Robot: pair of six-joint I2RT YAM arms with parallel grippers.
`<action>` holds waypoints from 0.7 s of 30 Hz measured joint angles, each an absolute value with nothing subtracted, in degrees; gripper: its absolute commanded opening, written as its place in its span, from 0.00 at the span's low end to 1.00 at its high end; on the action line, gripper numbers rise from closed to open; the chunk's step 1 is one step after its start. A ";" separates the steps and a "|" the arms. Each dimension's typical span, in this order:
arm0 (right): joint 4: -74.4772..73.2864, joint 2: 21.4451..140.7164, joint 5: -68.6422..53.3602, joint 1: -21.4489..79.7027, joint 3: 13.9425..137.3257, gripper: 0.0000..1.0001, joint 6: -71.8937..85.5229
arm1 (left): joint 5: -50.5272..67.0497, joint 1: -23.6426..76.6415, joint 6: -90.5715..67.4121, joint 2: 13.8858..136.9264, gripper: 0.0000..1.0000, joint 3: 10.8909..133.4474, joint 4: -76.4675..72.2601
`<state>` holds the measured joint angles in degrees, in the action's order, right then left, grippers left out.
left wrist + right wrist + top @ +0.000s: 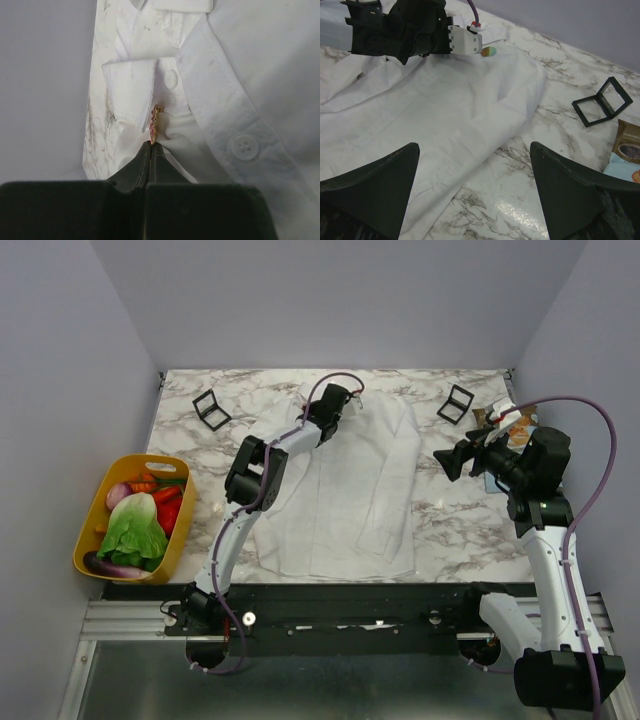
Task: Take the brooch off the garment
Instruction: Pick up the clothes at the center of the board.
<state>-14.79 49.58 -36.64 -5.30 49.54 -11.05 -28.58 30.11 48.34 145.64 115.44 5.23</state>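
Only from the left wrist: left end effector [151, 144] closed tight, tips pinching the lower edge of the brooch [154, 124], edge-on, gold-rimmed, against puckered white shirt [240, 65] fabric below the collar. From the right wrist: right end effector [474, 147] spread wide, empty, above the marble table [520, 210]; beyond, brooch face green and orange-red.

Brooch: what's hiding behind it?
Behind the brooch, pinched edge-on by the shut left gripper, is bunched white shirt cloth. Its pin and the spot where it pierces the cloth are covered.
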 measured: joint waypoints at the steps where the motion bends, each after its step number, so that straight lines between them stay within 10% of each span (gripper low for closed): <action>1: -14.79 49.58 -36.67 -5.30 49.54 1.00 -11.05 | -28.60 30.11 47.83 145.58 0.00 115.44 5.37; 21: -14.83 49.36 -37.19 -5.30 49.54 1.00 -11.05 | -24.34 29.63 31.81 136.84 0.00 115.63 17.89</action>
<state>-14.83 49.36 -37.19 -5.30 49.54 -11.05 -24.34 29.63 31.81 136.84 115.63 17.89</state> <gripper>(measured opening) 0.998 0.010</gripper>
